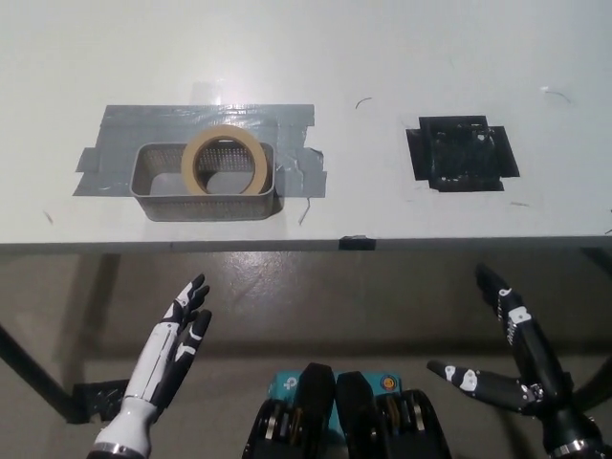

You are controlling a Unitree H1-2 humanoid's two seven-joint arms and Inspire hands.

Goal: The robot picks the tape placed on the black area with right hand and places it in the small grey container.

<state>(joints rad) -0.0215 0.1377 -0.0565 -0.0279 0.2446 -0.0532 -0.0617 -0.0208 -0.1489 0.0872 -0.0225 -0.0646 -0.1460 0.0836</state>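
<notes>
Tape [225, 161] is a tan ring, and it leans tilted on the small grey container [161, 192], its top edge sticking up above the far rim at about 12 o'clock from the basket's middle. No hand touches it.

At 5 o'clock in the picture, the fingers [499, 292] of the black right hand [519, 368] are spread wide and stretched out, and they hold nothing. This hand sits below the front edge of the tabletop [382, 57], over the floor [325, 296], well apart from the tape.

At 7 o'clock, the white left hand [177, 335] rests low with its fingers straight, a little apart, and it holds nothing too. It also sits below the tabletop edge.

On the tabletop, the container is a mesh basket stuck onto a patch of grey tape strips [124, 129] at about 10 o'clock. The black area [463, 154] is a square of black strips at about 2 o'clock, well apart from the basket. Nothing lies on it.
</notes>
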